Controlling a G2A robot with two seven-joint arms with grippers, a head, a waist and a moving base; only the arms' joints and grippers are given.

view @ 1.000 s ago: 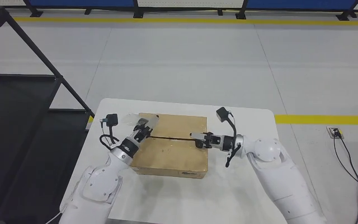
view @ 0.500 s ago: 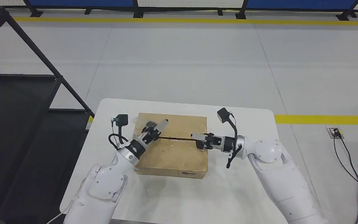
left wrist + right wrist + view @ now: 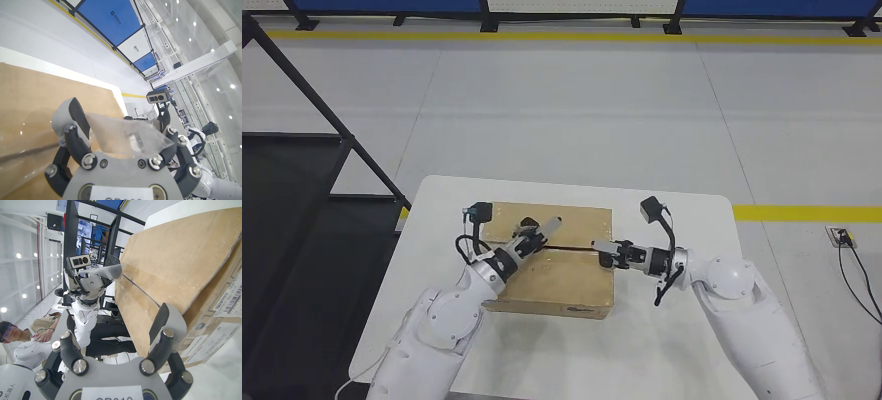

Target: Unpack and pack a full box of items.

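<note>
Between the left gripper's open fingers, clear tape [image 3: 130, 133] is crumpled.

You'll see the box [image 3: 552, 262] is matt brown cardboard, its seam tape [image 3: 28, 130] glossy and clear (it catches the light). The film [image 3: 130, 135] in the left tool [image 3: 121, 113] is crinkled translucent plastic. The bench [image 3: 662, 330] is smooth white.

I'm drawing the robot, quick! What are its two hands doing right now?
Left gripper: open around a clear tape strip.
Right gripper: open, empty, by the cardboard box.
</note>
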